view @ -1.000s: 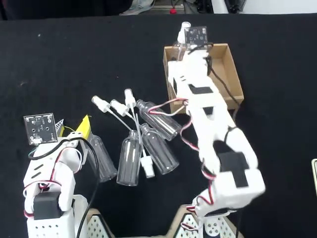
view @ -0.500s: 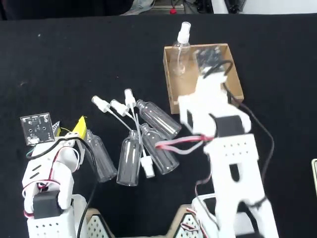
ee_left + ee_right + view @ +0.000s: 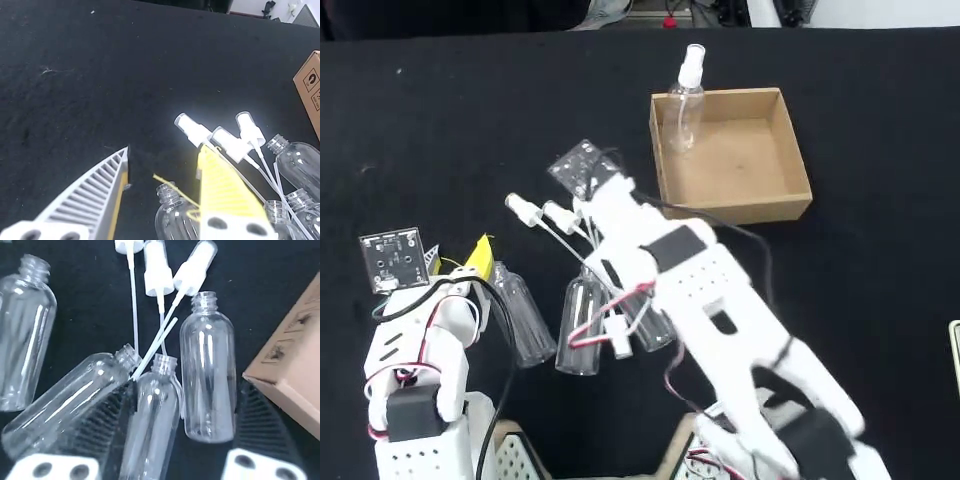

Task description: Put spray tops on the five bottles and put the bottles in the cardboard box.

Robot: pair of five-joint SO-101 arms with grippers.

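A capped spray bottle [image 3: 687, 98] stands upright in the far left corner of the cardboard box [image 3: 790, 150]. Several uncapped clear bottles [image 3: 582, 322] lie in a pile at the table's middle, with loose spray tops [image 3: 525, 210] beside them. My right gripper [image 3: 187, 387] hangs open over that pile, its black fingers [image 3: 105, 425] either side of two bottles [image 3: 207, 370] without touching them. My left gripper [image 3: 162, 160] is open near the table's front left, a bottle neck [image 3: 169, 194] between its fingers and three spray tops [image 3: 192, 130] just beyond.
The box's corner [image 3: 295, 365] is close beside the right gripper. The right arm [image 3: 710, 300] covers part of the bottle pile in the high view. Black tabletop stretches free to the far left and right of the box.
The right gripper let go of the capped bottle in the box and swung back left over the loose bottles. The left arm barely shifted.
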